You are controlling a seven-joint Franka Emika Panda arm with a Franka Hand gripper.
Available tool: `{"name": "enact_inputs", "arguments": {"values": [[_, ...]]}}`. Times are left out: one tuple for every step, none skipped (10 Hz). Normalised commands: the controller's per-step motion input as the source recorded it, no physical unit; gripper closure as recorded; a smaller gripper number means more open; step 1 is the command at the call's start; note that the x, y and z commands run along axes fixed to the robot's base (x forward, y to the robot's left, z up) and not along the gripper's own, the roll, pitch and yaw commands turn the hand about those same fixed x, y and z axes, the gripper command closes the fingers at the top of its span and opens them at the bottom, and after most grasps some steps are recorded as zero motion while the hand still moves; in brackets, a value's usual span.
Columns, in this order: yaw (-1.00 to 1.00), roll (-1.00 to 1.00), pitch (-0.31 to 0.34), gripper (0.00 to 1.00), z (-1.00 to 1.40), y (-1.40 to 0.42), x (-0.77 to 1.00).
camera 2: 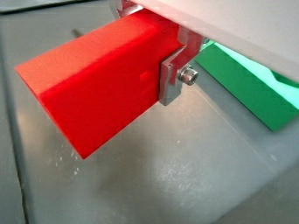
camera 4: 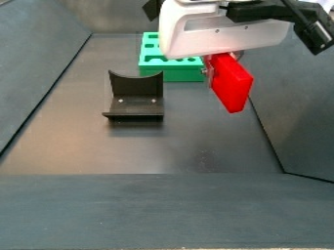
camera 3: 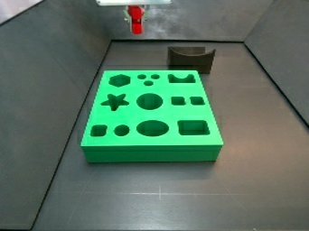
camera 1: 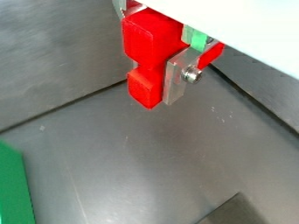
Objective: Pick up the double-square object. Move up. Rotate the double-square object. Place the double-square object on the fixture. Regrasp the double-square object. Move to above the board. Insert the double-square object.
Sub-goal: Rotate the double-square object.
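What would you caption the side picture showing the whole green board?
Pincer holds the red block aloft beyond the board, fixture waiting nearby.

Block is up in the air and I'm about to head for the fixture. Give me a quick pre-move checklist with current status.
1. Grip: gripper shut on the double-square object, finger plates on both sides: ok.
2. Lift: double-square object hangs clear of the floor in a side view: ok.
3. Fixture upright, notch unoccupied: ok.
4. Board lies apart from the fixture: ok.
5. Floor between block and fixture free of obstacles: ok.
6. Rotation right for the notch: cannot tell.
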Motion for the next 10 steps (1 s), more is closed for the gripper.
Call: {"name": "enact_inputs", "arguments": {"values": [[-1.0,0.0,-0.001,1.0,-0.02,0.01,0.01],[-1.0,0.0,-0.001,1.0,-0.01,0.01,0.01],[-1.0,0.0,-0.001,1.0,-0.01,0.01,0.01],[-1.0,0.0,-0.001,1.0,-0.01,0.01,0.01],[-1.0,0.0,-0.001,1.0,-0.01,0.01,0.01],[-1.0,0.0,-0.001,1.0,-0.01,0.01,0.01],[-1.0,0.0,-0.001,1.0,-0.01,0.01,0.01],[-1.0,0.0,-0.002,1.0,-0.01,0.01,0.01],[-1.0,0.0,-0.002,1.0,-0.01,0.01,0.01],[-1.0,0.0,-0.002,1.0,-0.01,0.01,0.01]]}}
